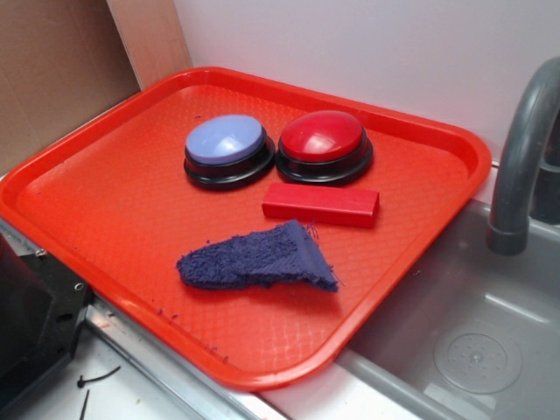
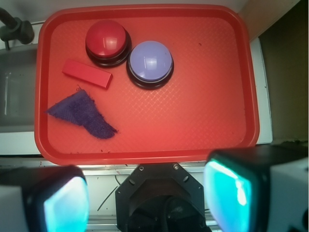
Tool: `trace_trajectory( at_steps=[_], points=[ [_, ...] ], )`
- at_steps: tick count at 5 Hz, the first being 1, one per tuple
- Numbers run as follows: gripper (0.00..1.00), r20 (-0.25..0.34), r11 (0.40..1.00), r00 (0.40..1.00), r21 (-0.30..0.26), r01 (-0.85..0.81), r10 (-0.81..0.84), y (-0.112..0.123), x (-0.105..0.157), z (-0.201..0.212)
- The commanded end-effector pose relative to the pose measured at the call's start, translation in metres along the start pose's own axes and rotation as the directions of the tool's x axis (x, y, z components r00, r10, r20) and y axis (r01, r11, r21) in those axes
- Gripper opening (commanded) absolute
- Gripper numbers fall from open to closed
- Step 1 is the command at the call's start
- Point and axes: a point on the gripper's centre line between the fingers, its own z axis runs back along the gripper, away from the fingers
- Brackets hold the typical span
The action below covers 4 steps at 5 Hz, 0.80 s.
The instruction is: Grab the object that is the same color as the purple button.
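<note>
Gripper [image 2: 147,203] hangs high over the near edge of the red tray [image 2: 212,121], pads [image 2: 65,205] spread wide w/ nothing between them. Nothing is grabbed yet; this looks like the approach step. The purple cloth [image 2: 82,115] lies just inside the tray's near rim, twd the sink [image 1: 472,350] side. Next move likely calls for crossing above the cloth, then descending. Beyond it: red block [image 2: 87,74], then purple button [image 2: 150,62] & red button [image 2: 107,39].
</note>
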Motion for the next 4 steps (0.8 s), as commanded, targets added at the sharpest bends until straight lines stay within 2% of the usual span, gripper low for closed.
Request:
trace_trajectory(
  at_steps=[1,2,3,4],
  points=[
    [1.00,0.000,1.000,1.000,0.000,0.000,0.000,0.000,0.000,0.000],
    [1.00,0.044,0.991,0.991,0.037,0.129,-0.130,-0.004,0.014,-0.009],
    [1.00,0.094,0.957,0.952,0.037,0.289,-0.291,-0.013,0.032,-0.026],
    [1.00,0.112,0.925,0.918,0.054,0.377,-0.381,-0.037,0.048,-0.055]
  ],
)
